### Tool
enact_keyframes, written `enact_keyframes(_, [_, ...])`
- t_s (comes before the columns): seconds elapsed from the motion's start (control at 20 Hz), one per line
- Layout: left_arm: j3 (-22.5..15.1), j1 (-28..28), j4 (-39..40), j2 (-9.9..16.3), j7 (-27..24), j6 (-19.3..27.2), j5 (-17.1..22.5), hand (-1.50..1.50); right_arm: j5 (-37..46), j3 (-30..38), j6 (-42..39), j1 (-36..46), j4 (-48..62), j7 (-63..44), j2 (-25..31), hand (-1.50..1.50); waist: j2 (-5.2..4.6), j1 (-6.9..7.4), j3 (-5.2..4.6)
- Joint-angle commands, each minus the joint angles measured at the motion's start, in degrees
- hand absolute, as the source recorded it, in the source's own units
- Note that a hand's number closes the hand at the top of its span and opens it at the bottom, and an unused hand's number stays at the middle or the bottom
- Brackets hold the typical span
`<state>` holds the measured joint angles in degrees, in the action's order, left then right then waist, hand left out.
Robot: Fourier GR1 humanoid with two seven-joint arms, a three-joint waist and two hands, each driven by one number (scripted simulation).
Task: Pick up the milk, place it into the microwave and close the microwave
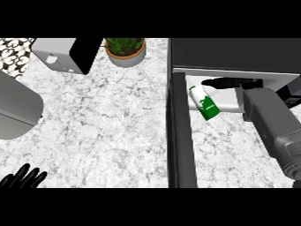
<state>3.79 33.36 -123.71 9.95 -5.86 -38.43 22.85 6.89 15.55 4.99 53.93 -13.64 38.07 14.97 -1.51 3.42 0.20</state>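
The right robot hand (226,82) reaches into the microwave (244,55) mouth, fingers curled on the milk (203,102), which tilts at the opening's left side, half inside. To place it well, I judge the carton should go deeper and upright before release. The open door (181,132) stands edge-on just beside the carton, leaving little room leftward. The left robot hand (24,178) rests open, low on the table (100,128).
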Motion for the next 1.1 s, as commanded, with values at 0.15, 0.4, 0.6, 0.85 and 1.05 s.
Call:
enact_keyframes(0.15, [-4.38, -2.42, 5.11, 0.25, -0.43, -4.3, -5.34, -1.5, -4.87, 2.97, -14.2, -4.43, -0.01, 4.4, -1.59, -1.5, 1.15, -2.54, -0.14])
enact_keyframes(0.4, [-9.49, -4.13, 6.26, -3.74, -2.1, -2.84, -15.19, -1.5, -6.59, 2.45, -17.4, -11.99, -4.28, 7.62, -6.18, -1.5, 1.95, -4.06, -0.23])
enact_keyframes(0.6, [-9.61, -7.81, 10.58, -4.76, -3.33, -1.4, -18.04, -1.5, -6.34, -0.18, -22.14, -20.1, -9.7, 8.32, -7.16, -1.5, 2.3, -5.29, -0.31])
enact_keyframes(0.85, [-15.25, -12.18, 12.08, -8.63, -0.15, 2.43, -23.13, 1.5, -4.69, -3.77, -19.15, -30.75, -18.3, 6.82, -9.11, -1.5, 2.4, -5.93, -0.35])
enact_keyframes(1.05, [-16.38, -16.53, 17.32, -9.84, -2.45, 4.38, -27.93, 1.5, -4.15, -5.62, -18.04, -41.49, -26.18, 7.72, -9.55, -1.5, 2.47, -6.79, -0.44])
